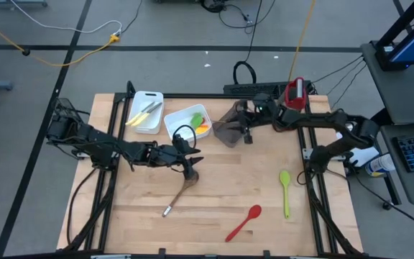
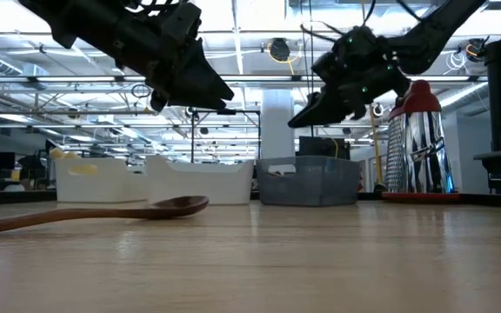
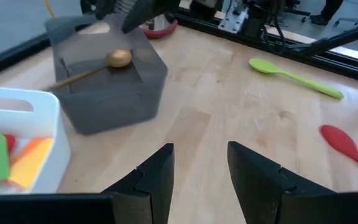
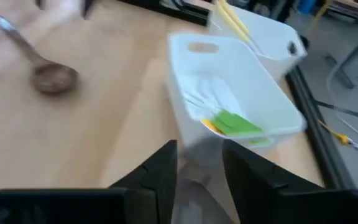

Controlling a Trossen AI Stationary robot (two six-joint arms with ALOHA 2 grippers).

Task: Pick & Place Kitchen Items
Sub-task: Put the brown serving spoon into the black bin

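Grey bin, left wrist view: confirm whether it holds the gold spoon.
Yes, the gold spoon lies inside the grey bin, its bowl resting near the far wall.

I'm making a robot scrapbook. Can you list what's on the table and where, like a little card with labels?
Left claw: open, above the wooden spoon
Right claw: open, over the grey bin
Grey bin: holds a gold spoon
White bins: one with knives, one with spatulas
Bare table: green spoon, red spoon
Back edge: grater
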